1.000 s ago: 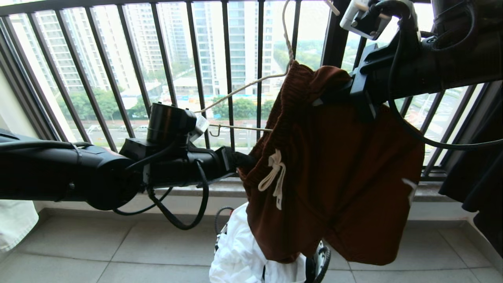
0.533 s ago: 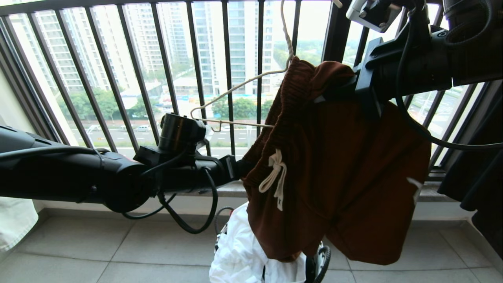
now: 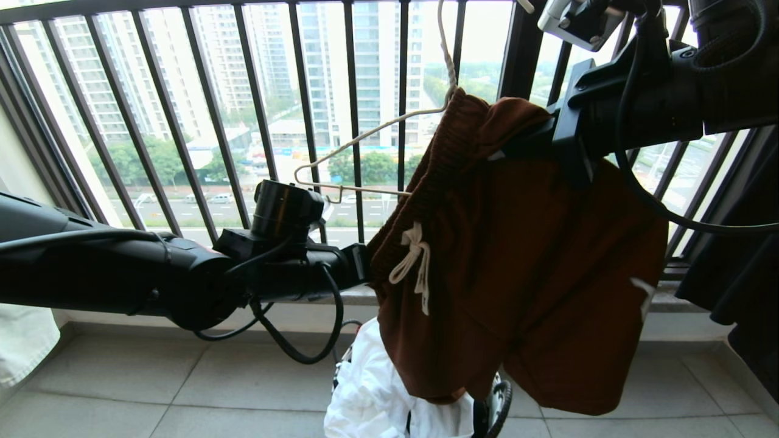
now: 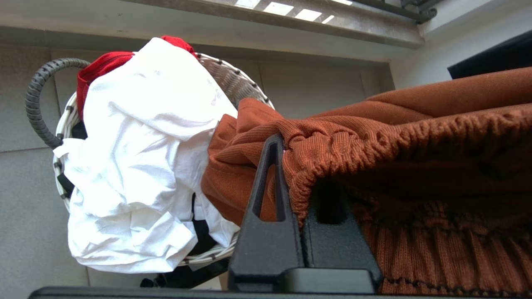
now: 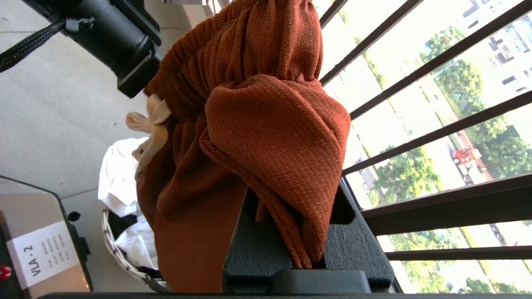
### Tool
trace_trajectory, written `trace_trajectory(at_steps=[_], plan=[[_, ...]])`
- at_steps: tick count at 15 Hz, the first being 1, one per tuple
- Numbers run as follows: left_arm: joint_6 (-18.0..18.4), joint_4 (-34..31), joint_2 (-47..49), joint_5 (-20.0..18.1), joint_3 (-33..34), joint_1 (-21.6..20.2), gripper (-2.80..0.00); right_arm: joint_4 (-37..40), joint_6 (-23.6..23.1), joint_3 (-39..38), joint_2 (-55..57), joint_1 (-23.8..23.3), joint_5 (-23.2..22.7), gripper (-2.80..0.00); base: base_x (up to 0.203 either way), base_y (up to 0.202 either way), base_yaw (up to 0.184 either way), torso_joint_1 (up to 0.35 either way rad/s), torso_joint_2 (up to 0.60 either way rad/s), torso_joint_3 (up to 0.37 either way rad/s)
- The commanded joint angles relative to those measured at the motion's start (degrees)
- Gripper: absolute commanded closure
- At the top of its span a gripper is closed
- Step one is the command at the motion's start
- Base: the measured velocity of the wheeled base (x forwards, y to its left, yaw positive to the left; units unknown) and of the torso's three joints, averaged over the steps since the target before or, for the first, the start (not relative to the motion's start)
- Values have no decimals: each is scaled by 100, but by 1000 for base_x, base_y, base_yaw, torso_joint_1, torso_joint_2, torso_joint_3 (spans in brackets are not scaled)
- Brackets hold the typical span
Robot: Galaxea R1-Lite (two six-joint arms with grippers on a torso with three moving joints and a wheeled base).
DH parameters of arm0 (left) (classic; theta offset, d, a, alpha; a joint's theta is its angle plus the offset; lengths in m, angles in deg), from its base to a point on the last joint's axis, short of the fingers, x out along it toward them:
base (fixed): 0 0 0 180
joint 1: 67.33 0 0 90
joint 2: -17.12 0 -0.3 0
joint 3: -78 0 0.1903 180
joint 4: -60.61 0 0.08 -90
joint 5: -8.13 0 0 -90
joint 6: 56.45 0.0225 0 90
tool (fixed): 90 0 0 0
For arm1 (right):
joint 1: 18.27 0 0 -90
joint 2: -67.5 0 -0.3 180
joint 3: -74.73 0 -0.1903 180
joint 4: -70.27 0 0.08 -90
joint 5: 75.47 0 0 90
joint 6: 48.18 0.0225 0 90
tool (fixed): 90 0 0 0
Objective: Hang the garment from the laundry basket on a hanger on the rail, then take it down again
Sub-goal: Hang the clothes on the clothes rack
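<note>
The rust-brown shorts with a ribbed elastic waistband and white drawstring hang in front of the black balcony railing of vertical bars, stretched between both grippers above the small round woven laundry basket, which holds a crumpled white cloth and a bit of red fabric.

The left gripper reaches in level from the left and meets the waistband at its lower left end. Its black fingers are pressed nearly together, with the gathered ribbed edge pinched between them.

The right gripper comes in from the upper right and grips the top of the shorts. Its fingers are clamped close, with a fold of the brown fabric bunched out between them.

The thin cream-white wire hanger is partly inside the waistband: its left shoulder and notched end stick out to the left of the shorts, and its long hook runs up past the top edge of the head view.
</note>
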Motion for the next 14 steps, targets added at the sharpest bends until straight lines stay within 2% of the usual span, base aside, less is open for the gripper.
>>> trace_trajectory(at_steps=[1,4,9,14], plan=[[11,8,-53,48,-23,-30,0,20,-22,-68,4,-126,-11,0,0,0,0,0,0,0],[164,0,-35,39,-76,-155,0,4,-20,-154,39,-400,-28,0,0,0,0,0,0,0],[243,-44,107,30,-303,-587,0,2,-29,-216,34,-704,-77,0,0,0,0,0,0,0],[296,-14,369,30,-428,-768,0,10,-36,-457,-121,-749,-183,0,0,0,0,0,0,0]])
